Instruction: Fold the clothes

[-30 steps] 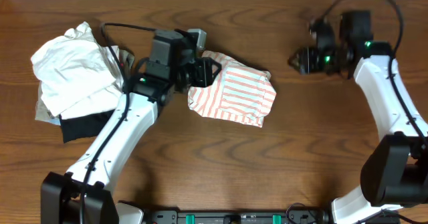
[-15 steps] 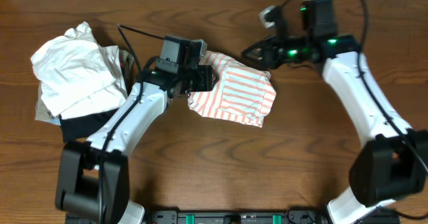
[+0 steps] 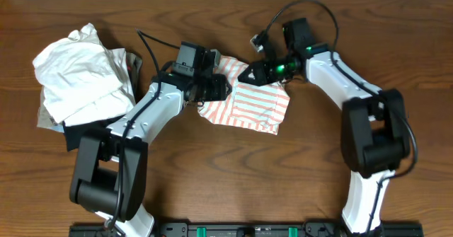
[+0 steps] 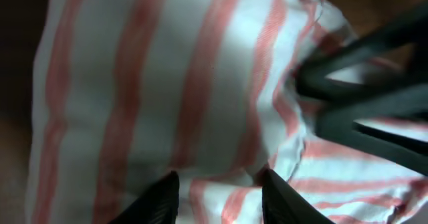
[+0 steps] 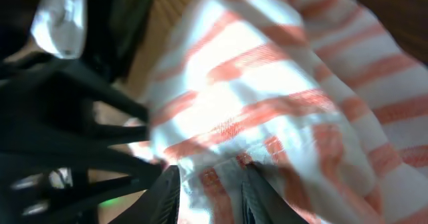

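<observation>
Wooden table [image 3: 212, 173] under the overhead camera, and the striped shirt [image 3: 248, 106] lies rumpled near its middle, toward the far edge. Left gripper [image 4: 217, 196] is in at the shirt's left edge, jaws part open over the striped cloth. Right gripper [image 5: 208, 192] is at the upper edge, jaws close together. The two grippers sit nearly nose to nose over the fabric. Off to the left, well apart, a white garment [image 3: 74, 71] is heaped on a black garment [image 3: 85, 132].
</observation>
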Controlling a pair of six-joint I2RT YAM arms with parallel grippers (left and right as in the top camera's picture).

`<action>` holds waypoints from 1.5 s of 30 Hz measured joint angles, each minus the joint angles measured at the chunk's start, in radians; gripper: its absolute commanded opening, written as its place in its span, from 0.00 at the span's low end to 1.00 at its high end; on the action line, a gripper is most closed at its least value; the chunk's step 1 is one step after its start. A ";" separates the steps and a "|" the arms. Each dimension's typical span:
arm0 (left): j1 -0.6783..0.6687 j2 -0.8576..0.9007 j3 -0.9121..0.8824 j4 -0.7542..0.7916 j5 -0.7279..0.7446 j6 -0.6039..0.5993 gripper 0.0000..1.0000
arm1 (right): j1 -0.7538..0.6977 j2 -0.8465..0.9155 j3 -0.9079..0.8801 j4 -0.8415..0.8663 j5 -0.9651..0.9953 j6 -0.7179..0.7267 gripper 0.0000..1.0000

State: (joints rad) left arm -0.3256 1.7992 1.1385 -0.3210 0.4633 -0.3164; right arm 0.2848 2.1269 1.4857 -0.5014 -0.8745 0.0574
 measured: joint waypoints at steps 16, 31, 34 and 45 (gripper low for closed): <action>-0.013 0.034 -0.001 -0.100 0.001 -0.054 0.42 | 0.002 0.075 0.018 0.016 0.183 0.098 0.58; -0.013 -0.024 -0.005 -0.222 0.000 -0.037 0.39 | -0.039 0.054 0.051 -0.046 0.300 0.109 0.68; -0.013 -0.143 -0.005 -0.211 -0.030 -0.020 0.39 | -0.088 0.012 0.053 -0.085 0.335 0.101 0.68; -0.010 -0.280 0.001 0.101 -0.314 0.090 0.41 | -0.080 -0.236 0.081 -0.371 0.311 0.040 0.27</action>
State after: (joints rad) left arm -0.3359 1.5188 1.1397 -0.2199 0.1493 -0.2268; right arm 0.2043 1.8908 1.5669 -0.8726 -0.5636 0.0978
